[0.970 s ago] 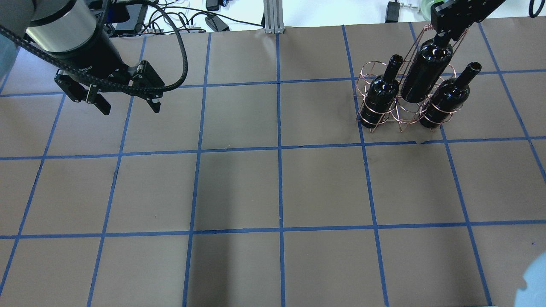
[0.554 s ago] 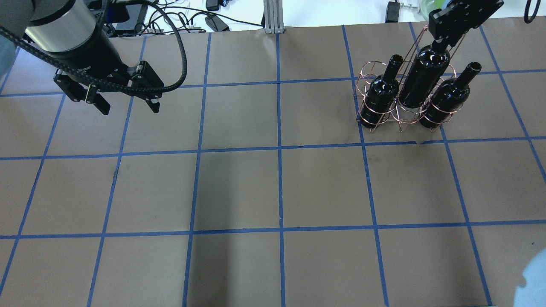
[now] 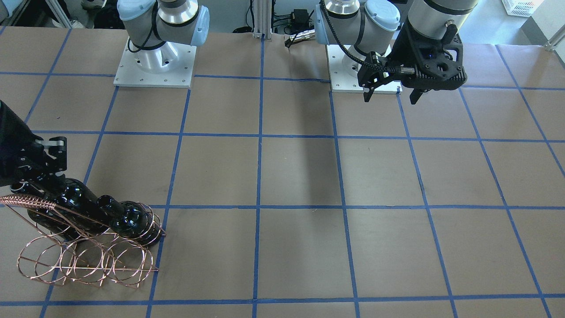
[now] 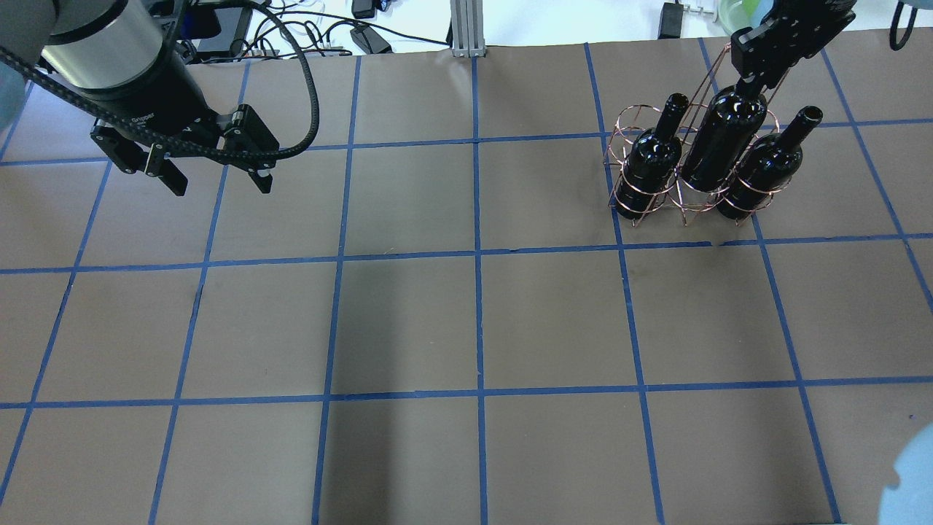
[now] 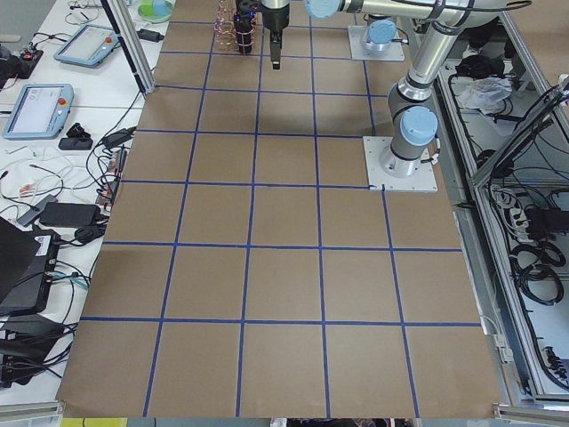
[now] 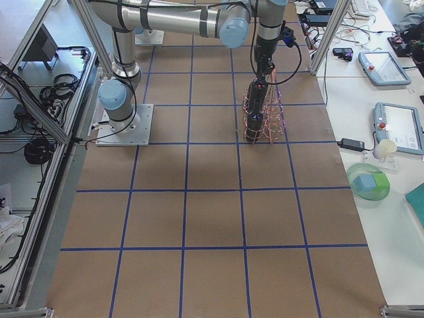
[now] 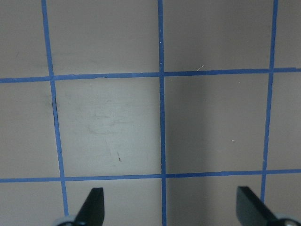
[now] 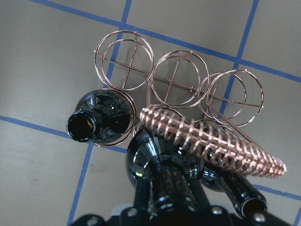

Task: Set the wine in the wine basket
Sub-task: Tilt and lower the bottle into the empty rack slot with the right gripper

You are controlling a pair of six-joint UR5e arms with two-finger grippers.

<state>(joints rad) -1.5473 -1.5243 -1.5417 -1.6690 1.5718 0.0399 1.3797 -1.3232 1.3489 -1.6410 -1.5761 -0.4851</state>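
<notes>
The copper wire wine basket [image 4: 633,117] stands at the far right of the table. Two near-black wine bottles stand in its outer rings, one on the left [image 4: 651,164] and one on the right [image 4: 765,171]. My right gripper [image 4: 754,73] is shut on the neck of the third wine bottle [image 4: 721,142], whose body sits low in the middle ring, beside the twisted handle [image 8: 211,141]. The right wrist view shows this bottle's shoulder [image 8: 155,160] straight below the gripper. My left gripper [image 4: 219,179] hangs open and empty over the far left of the table.
The basket's far row of rings [image 8: 176,77] holds nothing. Cables and power bricks [image 4: 321,33] lie beyond the table's far edge. An aluminium post [image 4: 466,29] stands at the far edge's middle. The paper-covered table [image 4: 474,321] carries a blue tape grid.
My right gripper has moved down with the middle bottle, which now sits deeper in the basket's middle ring. The left arm has hardly moved.
</notes>
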